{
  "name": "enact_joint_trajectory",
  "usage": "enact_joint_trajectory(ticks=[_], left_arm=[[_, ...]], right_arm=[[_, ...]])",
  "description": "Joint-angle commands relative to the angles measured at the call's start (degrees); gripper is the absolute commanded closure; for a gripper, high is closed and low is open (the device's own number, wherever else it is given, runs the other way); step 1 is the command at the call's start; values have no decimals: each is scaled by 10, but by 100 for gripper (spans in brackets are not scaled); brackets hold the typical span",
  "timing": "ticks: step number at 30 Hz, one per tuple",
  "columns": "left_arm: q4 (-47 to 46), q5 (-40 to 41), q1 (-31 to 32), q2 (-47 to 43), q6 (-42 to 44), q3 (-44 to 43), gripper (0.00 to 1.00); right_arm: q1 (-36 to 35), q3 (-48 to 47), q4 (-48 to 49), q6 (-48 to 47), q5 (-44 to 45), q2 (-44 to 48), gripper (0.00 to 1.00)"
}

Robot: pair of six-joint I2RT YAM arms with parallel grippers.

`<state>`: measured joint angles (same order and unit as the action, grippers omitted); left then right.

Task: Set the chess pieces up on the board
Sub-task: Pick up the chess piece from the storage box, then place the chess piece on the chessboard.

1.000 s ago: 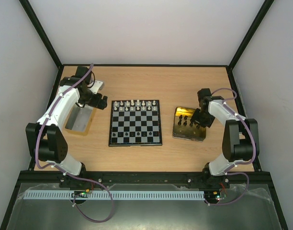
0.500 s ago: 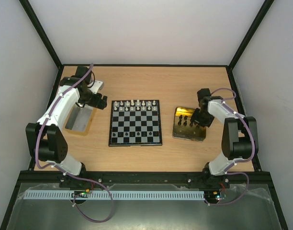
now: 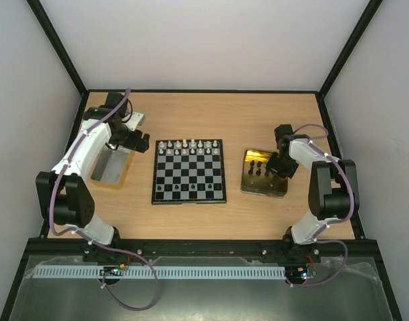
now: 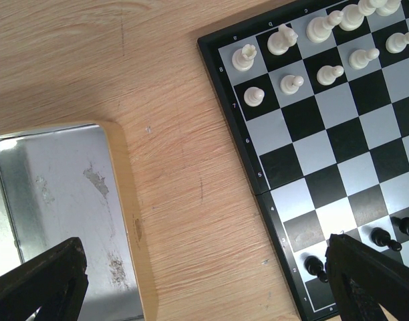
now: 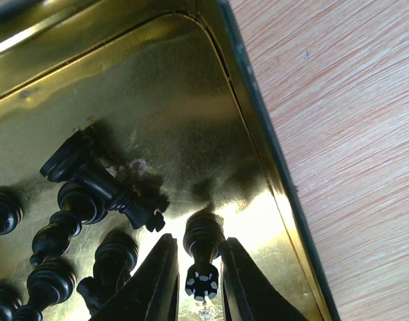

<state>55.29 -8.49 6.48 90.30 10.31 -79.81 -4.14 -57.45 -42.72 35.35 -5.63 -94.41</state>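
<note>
The board point(image 3: 153, 175) lies mid-table, with white chess pieces point(image 3: 189, 147) in its two far rows and a few black ones point(image 3: 166, 189) near its front edge. My right gripper point(image 5: 199, 274) is down in the gold tray point(image 5: 271, 160), part open around an upright black chess piece with a crown-shaped top point(image 5: 203, 244). Several more black pieces point(image 5: 77, 194) lie to its left in the tray. My left gripper point(image 4: 204, 294) hangs open over bare wood between the silver tray point(image 4: 51, 194) and the board's left rim point(image 4: 248, 144), with nothing between its fingers point(image 4: 37, 281).
The silver-grey tray point(image 3: 109, 167) sits left of the board and the gold tray point(image 3: 264, 189) right of it. Black frame posts and pale walls enclose the table. Bare wood runs along the front and back of the board.
The right arm's elbow has shifted slightly inward while its gripper stays down in the gold tray. The left arm has not moved.
</note>
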Motion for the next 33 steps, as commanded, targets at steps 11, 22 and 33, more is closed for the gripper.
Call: enact_joint_trajectory(ticks=[11,22,33], left_arm=[[14,3,2,1,3,-9,3],[10,-14,2,0,5,-9,3],[-12,-16,-42,-22,-20,-5,1]], right_arm=[[2,5,-2,3,21,-2,93],[-59,-55,-129,8,64,98,96],[-376,-266,-218,132,45,18,96]])
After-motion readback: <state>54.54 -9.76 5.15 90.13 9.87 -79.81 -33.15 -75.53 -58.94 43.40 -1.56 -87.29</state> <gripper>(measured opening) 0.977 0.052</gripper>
